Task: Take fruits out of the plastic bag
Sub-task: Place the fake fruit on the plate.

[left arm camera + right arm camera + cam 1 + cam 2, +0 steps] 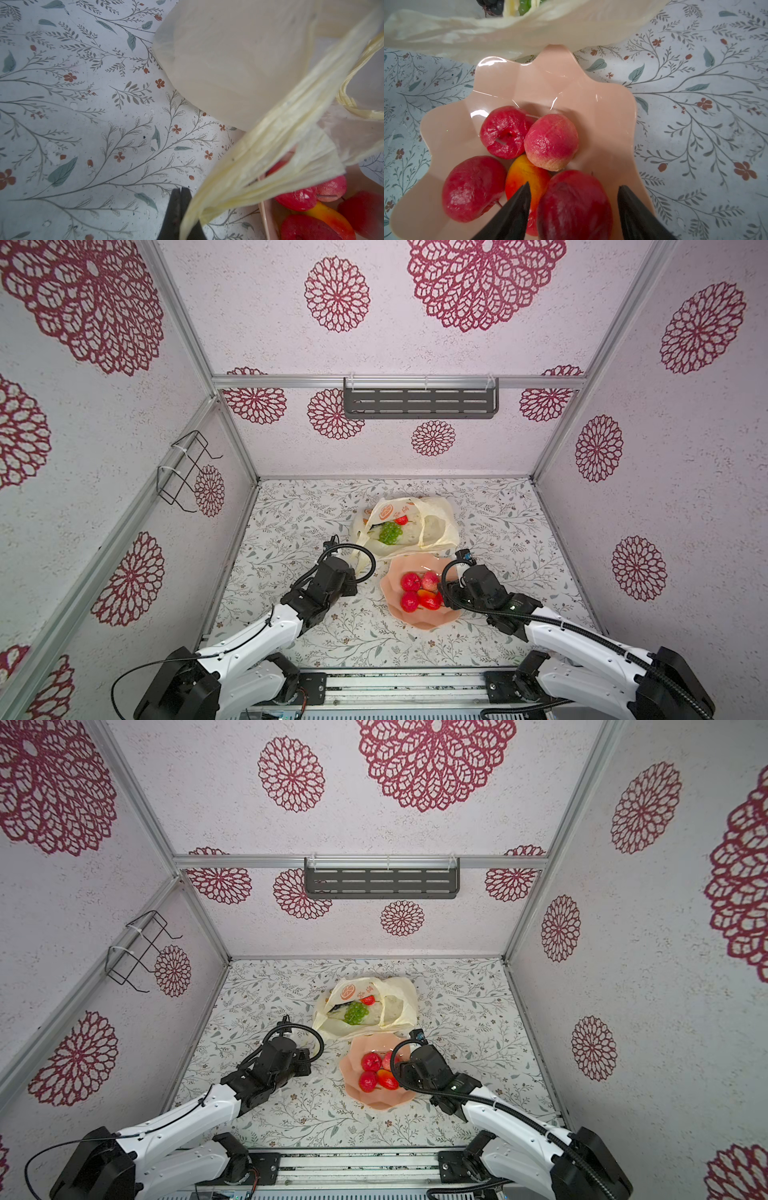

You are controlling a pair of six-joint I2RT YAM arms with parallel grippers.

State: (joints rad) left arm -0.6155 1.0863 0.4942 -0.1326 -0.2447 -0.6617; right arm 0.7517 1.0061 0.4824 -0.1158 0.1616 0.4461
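Right claw (573, 185) is spread wide over the pink bowl (550, 79), a dark red fruit (575, 207) sitting loose between its jaws, small gaps on both sides. Five fruits lie heaped there, touching. If the claw lifts off crooked, a finger clips that fruit, the pile could shift and one could roll over the low scalloped rim.

Left claw (180, 190) is pressed together and looks to be pinching a handle of the plastic bag (436, 526), the strip running taut from it. That film is thin: pull harder and it may stretch or slip free, and the mouth would sag shut.

Waiting in the bag on the desk (498, 531): green grapes (390, 533), a small red piece (401, 520), dark grapes (492, 6). The bunches could snag the loose handle loop and drag the bag into the bowl just beside it.
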